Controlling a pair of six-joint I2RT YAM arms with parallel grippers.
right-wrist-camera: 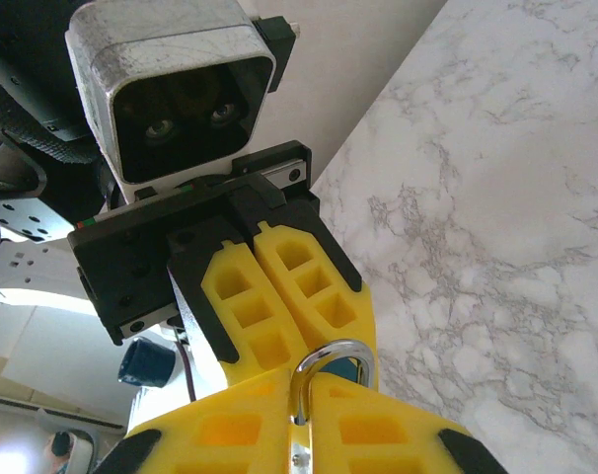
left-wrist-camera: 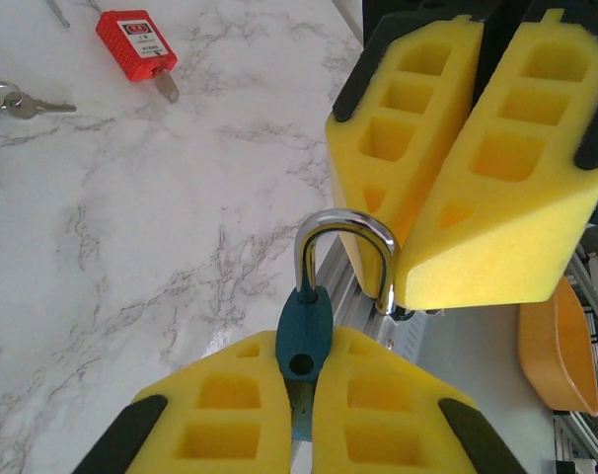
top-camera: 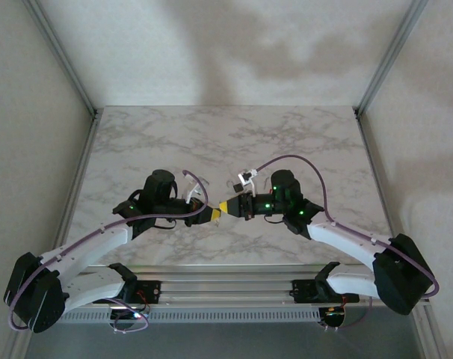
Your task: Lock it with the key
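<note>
Two arms meet tip to tip above the marbled surface [top-camera: 211, 134], a little in from its near edge. From above we see the left gripper [top-camera: 211, 213] and the right gripper [top-camera: 231, 206] pointing at each other, nearly touching, with the task's lock lifted off the surface between them. In the left wrist view the left gripper [left-wrist-camera: 301, 348] has its yellow foam jaws pressed together on the body of a teal padlock [left-wrist-camera: 304, 331]. The body's long axis runs along the line joining the two wrists. From it rises the steel shackle [left-wrist-camera: 343, 225]: one leg enters the body, while the free leg drops outside it into the closed jaws of the right gripper [left-wrist-camera: 393, 281]. The right wrist view confirms this, with the right gripper [right-wrist-camera: 301, 395] pinching that leg. We therefore read the shackle as swung open. A red padlock [left-wrist-camera: 131, 44] lies well apart on the surface, with a bunch of keys [left-wrist-camera: 13, 101] near it, ahead and to the left of the left jaws. Both pairs of jaws being occupied, we judge that one must let go to fetch a key. We cannot tell which arm is nearer.
</note>
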